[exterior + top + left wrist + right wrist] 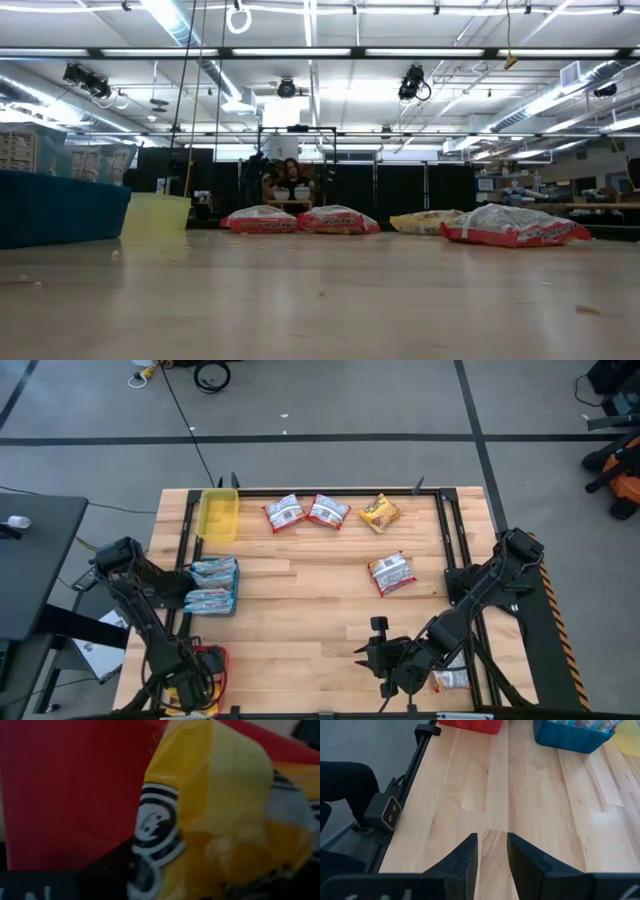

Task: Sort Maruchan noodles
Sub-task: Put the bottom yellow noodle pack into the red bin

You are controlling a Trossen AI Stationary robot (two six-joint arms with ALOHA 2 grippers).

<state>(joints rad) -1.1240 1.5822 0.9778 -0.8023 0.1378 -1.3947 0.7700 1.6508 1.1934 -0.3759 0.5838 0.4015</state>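
Note:
Three red-and-white noodle packets (284,513) (328,510) (391,573) and a yellow one (380,513) lie flat on the table. Pale blue packets (212,585) sit in the blue tray (232,605). My left gripper (190,682) is at the red tray (214,656) by the near left corner. In its wrist view a crumpled yellow packet (220,820) fills the picture in front of the red tray wall (60,790). My right gripper (492,852) is open above bare wood near the near edge (378,656), touching nothing.
A yellow tray (218,515) stands at the far left and holds no packets. A black rail frame (447,530) borders the table. One more packet (452,680) lies inside the rail under the right arm. The table's middle (300,610) is bare wood.

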